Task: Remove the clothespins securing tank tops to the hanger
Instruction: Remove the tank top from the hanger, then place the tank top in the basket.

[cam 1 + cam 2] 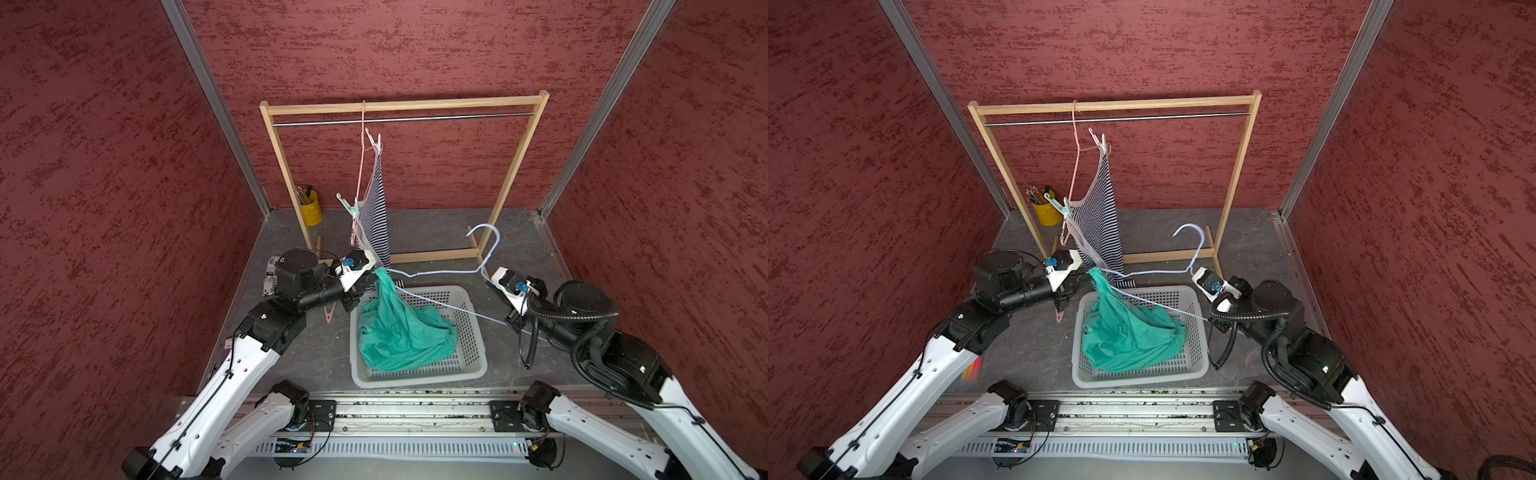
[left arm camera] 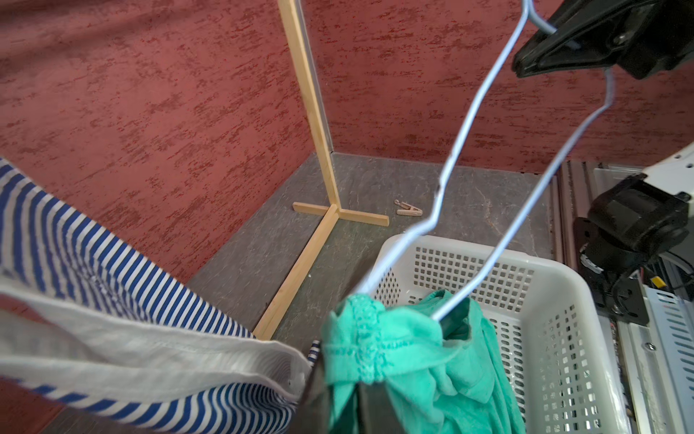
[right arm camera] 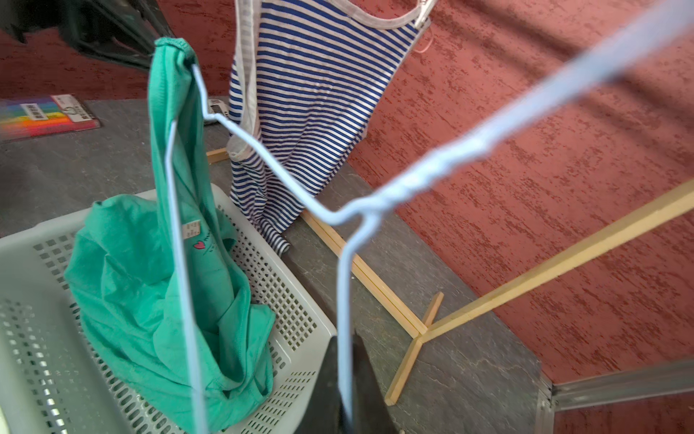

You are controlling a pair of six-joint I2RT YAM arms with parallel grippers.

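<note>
Now, both arms stretch inward toward the basket (image 1: 415,379).
Right gripper (image 1: 487,278) clamps the blue hanger (image 3: 484,139); left gripper (image 1: 372,277) meets the green top (image 1: 399,332), its grip hidden by cloth. Pink clothespin (image 1: 329,314) lies at the basket's nine o'clock.

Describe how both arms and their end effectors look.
Both have white shell links and black joint housings. The left arm carries a thin black cable along its link; the right arm has black corrugated hose. Each wrist bears a white bracket with a blue part. The right end effector is black.
</note>
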